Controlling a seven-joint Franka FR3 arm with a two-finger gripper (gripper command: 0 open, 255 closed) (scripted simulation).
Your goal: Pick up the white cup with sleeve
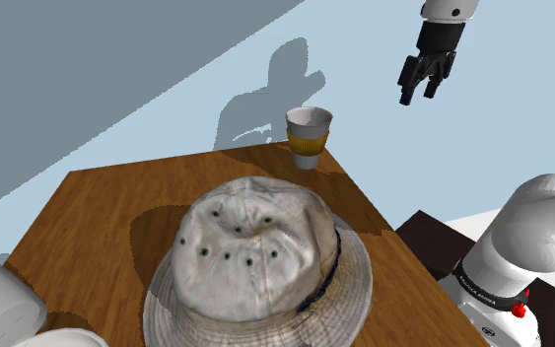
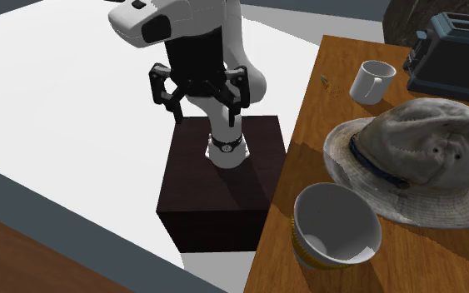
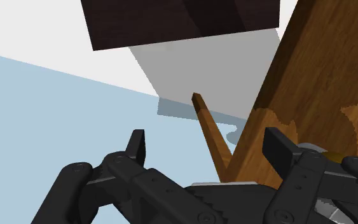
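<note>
Shoulder view: the white paper cup with a yellow sleeve [image 1: 309, 136] stands upright on the brown wooden table [image 1: 98, 212]. It is just past the brim of the beige floppy cloth hat [image 1: 260, 261], by the table's corner. The all-black two-finger gripper [image 1: 418, 94] hangs in the air farther from the hat than the cup, its fingers spread apart and empty. By my judgement nothing of the pick is done yet: approach, grasp and lift are all left.

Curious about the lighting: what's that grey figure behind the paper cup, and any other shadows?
Shoulder view: the grey shape behind the white cup with yellow sleeve is probably the white arm's shadow; the pale floppy hat darkens the brown wooden table beside it. Wrist view: the dark box stand casts a grey patch on the floor.
</note>
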